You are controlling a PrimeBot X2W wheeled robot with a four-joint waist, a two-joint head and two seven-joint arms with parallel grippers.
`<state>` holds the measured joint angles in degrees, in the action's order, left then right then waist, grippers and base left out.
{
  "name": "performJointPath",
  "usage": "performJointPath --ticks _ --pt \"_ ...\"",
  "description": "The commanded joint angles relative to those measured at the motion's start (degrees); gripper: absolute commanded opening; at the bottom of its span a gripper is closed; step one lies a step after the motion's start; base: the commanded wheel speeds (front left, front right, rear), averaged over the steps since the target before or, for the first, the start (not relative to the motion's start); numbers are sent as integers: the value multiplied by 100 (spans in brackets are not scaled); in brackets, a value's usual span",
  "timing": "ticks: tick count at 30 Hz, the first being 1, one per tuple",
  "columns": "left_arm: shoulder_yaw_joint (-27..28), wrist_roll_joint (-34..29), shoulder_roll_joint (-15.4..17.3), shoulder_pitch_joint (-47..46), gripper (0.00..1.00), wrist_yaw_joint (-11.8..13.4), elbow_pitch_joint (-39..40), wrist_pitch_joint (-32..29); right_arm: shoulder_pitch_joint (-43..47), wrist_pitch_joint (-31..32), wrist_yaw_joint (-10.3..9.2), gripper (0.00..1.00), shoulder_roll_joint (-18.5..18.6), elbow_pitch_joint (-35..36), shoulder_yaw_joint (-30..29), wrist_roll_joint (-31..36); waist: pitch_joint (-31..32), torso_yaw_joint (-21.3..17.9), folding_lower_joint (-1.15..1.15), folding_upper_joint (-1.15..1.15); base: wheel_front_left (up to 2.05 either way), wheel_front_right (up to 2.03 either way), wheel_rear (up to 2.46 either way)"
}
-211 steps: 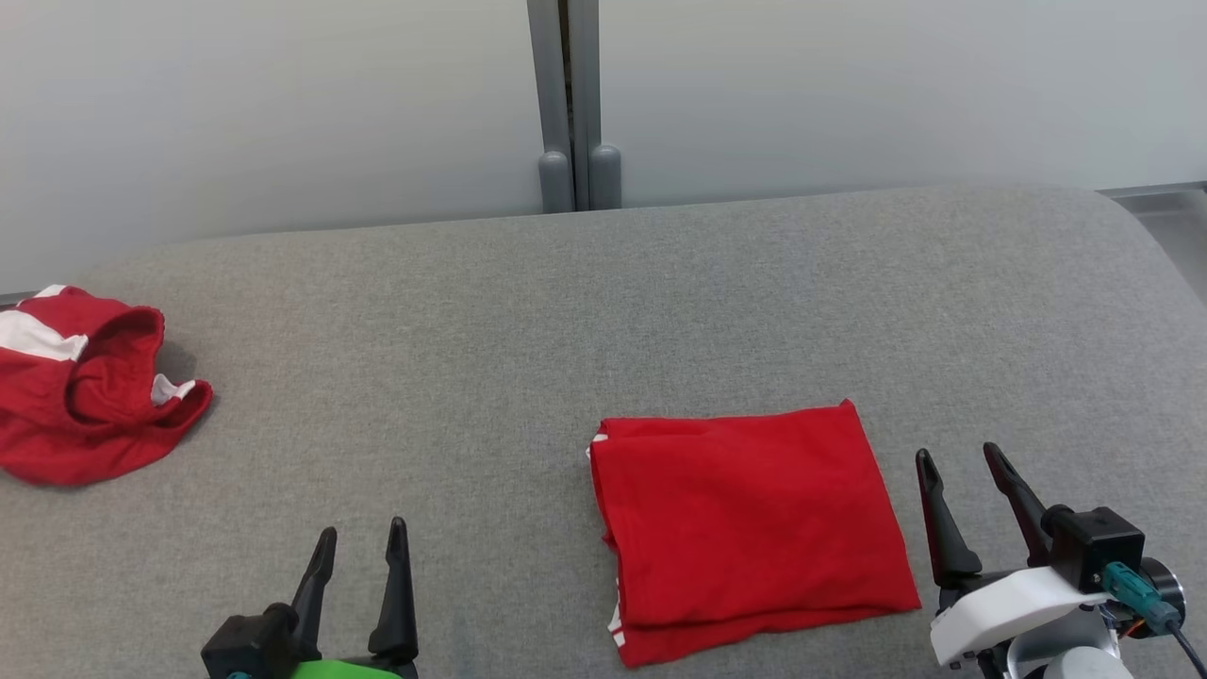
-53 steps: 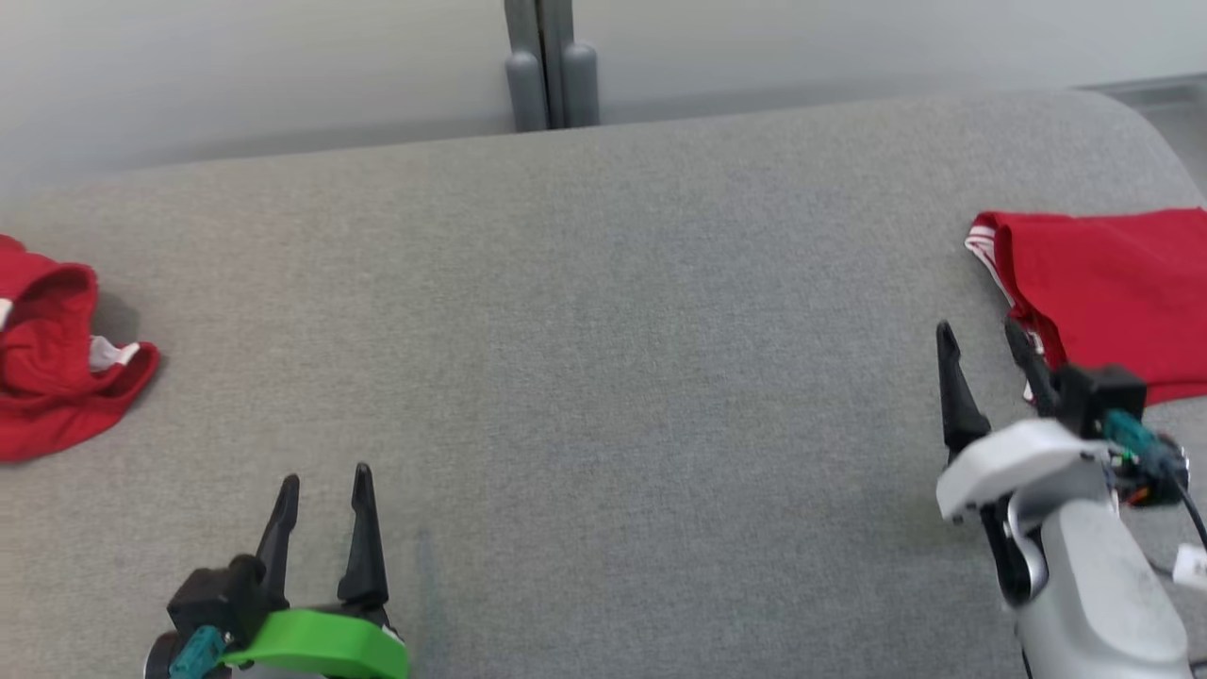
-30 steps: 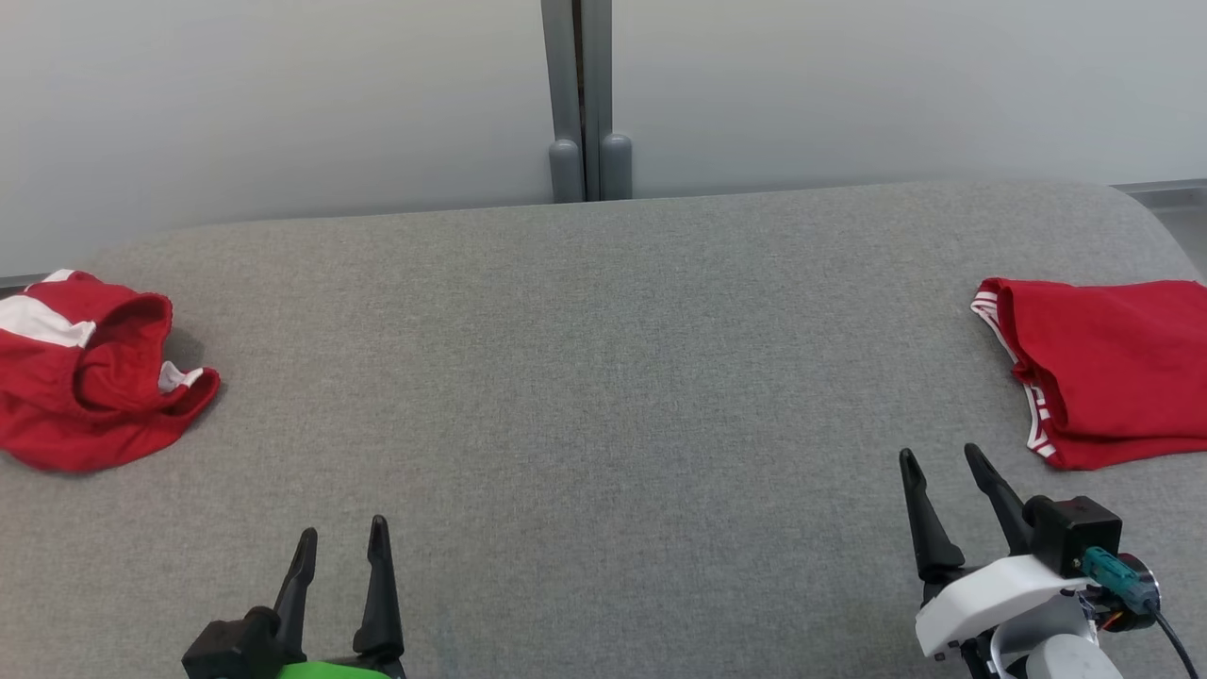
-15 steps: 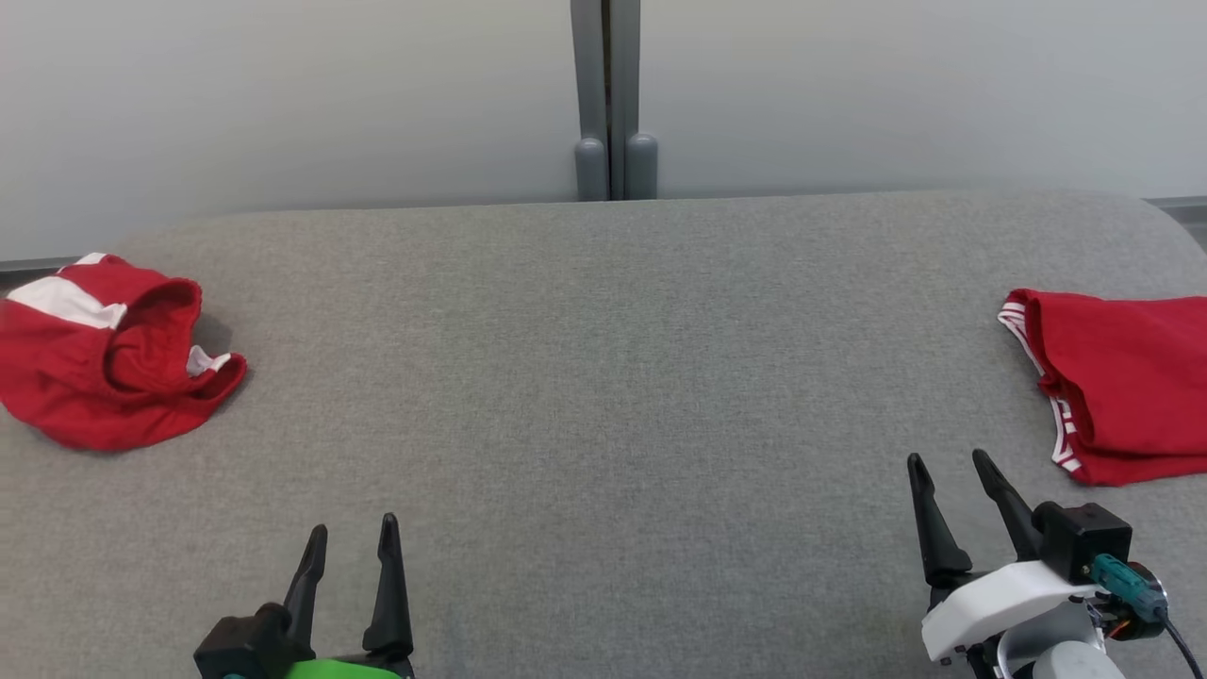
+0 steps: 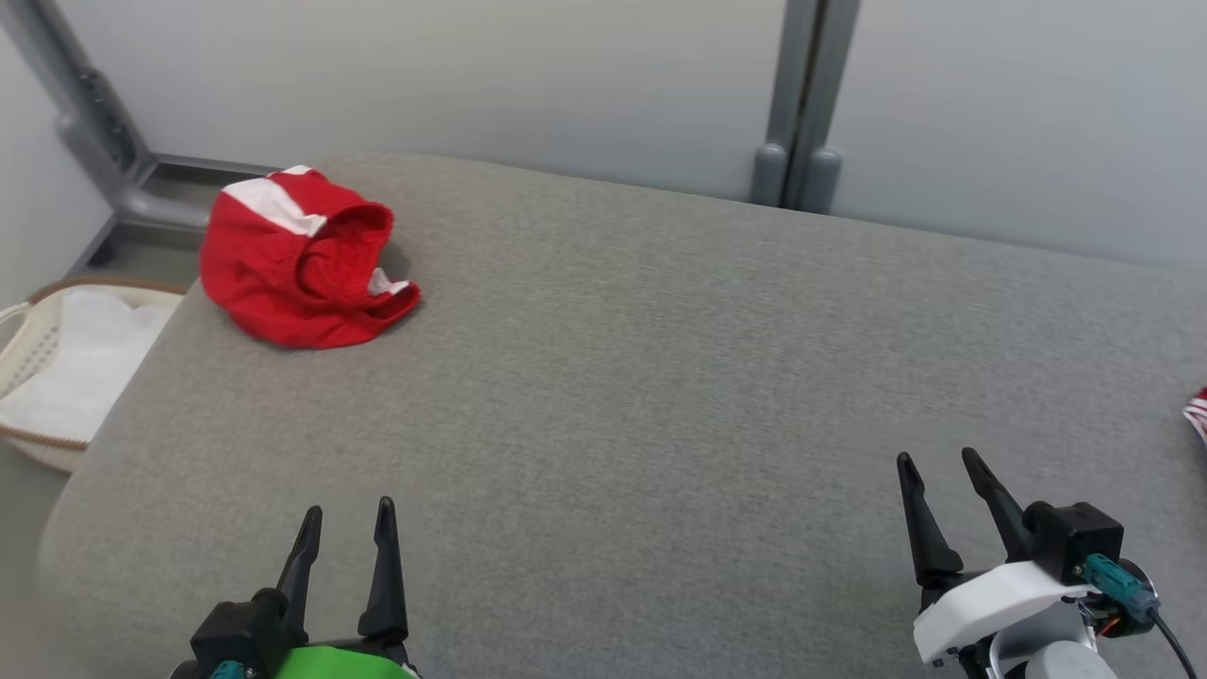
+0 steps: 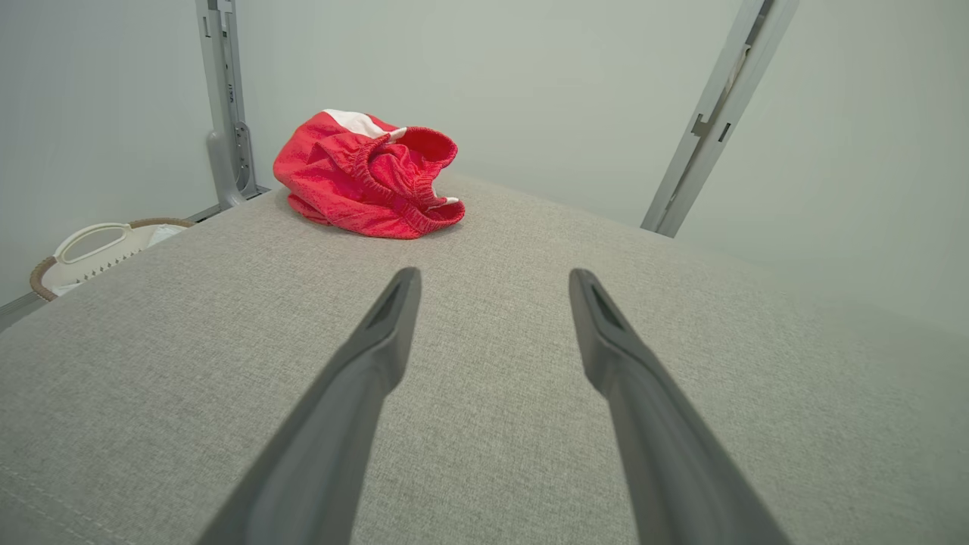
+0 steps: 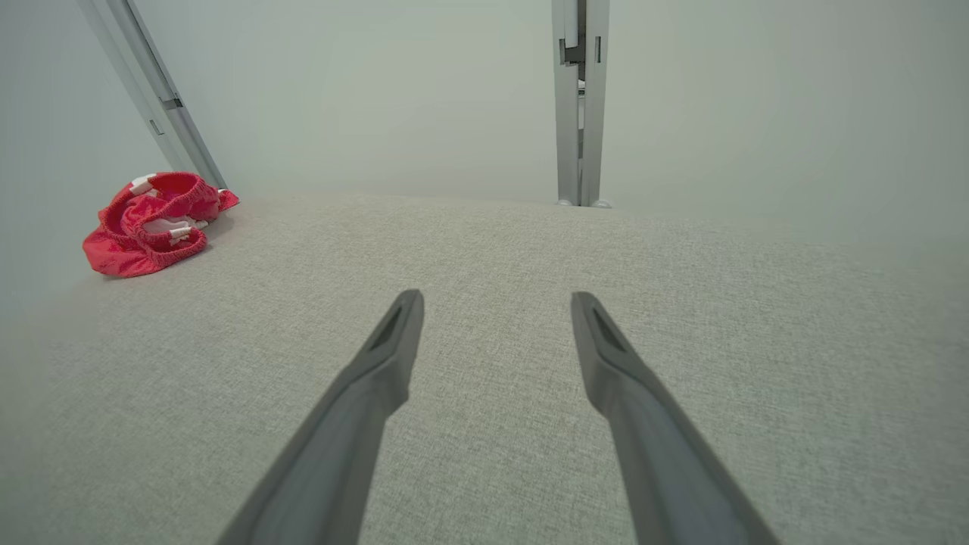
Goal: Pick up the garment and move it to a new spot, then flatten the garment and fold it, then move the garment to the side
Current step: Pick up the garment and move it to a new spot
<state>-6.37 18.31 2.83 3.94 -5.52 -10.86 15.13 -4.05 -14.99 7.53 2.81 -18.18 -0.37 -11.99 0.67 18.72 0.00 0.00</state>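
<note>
Lying crumpled near the far left corner of the grey padded surface (image 5: 660,377), the red garment (image 5: 302,269) showed a white patch on top and a gathered, elastic-edged opening turned toward the middle of the surface. The left gripper (image 5: 349,506) was at the near edge, its two dark fingers spread wide with nothing between them. The garment lay well ahead of it and a little to its left, clearly apart from the fingertips. In the left wrist view the garment sat beyond and to the left of the left fingertip, outside the gap.

The right gripper (image 5: 937,457) was at the near right, equally wide and empty. The garment lay far across the surface from it, and in the right wrist view it appeared small at the far left.

A sliver of red-and-white striped fabric (image 5: 1198,415) showed at the right edge of the head view, to the right of the right gripper and not touching it. Beyond the left end of the surface stood a pale basket (image 5: 17,363) with white cloth inside. A grey post (image 5: 797,113) rose against the wall behind.
</note>
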Motion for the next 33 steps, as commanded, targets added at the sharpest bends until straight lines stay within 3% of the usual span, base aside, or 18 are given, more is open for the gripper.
performJointPath --ticks 1,5,18,26,28,33 --pt "16 -25 13 -27 100 -20 28 -1 49 -24 -9 100 20 -3 29 -31 39 893 0 0 0 0 0" --pt "182 38 13 71 100 25 165 -1 -86 -24 -9 100 18 -59 280 -20 -29 1082 0 0 0 0 0" --pt "426 194 12 383 100 269 685 -1 -519 -25 -9 100 25 -296 833 16 -185 1174 0 0 0 0 0" --pt "612 41 16 362 100 224 772 -1 -591 -24 -9 100 25 -261 911 -42 -168 1168 0 0 0 0 0" --pt "677 -37 107 189 100 156 736 -1 -550 -25 -9 100 25 -214 858 -7 -171 1173 0 0 0 0 0" --pt "661 -276 682 -681 100 -32 485 -15 -429 -25 -9 100 24 -59 557 237 -272 1181 0 0 0 0 0"
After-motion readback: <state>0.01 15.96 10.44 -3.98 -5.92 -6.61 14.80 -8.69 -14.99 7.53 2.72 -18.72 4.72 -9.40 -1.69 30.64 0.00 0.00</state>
